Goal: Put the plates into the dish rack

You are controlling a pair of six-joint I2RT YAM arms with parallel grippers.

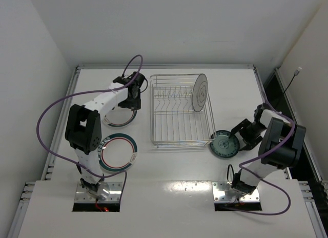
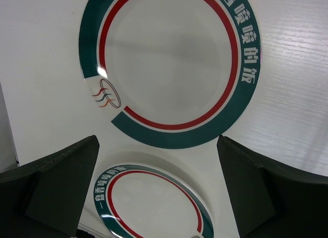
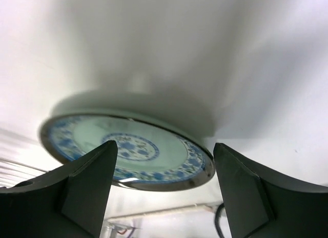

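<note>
Right now the right gripper (image 3: 164, 148) is down at the teal plate (image 3: 128, 148), which lies just beside the dish rack (image 1: 182, 112). Jaws parted; contact unclear. Left gripper (image 2: 158, 145) is spread wide over the two white plates (image 2: 169, 58). Grey plate (image 1: 201, 92) is racked. Risk: the low rim likely slips the pinch, so the plate skids or knocks the rack wire.

White table (image 1: 169, 171), plain white walls (image 1: 154, 27), thin black cable (image 1: 291, 84) beyond right edge
</note>
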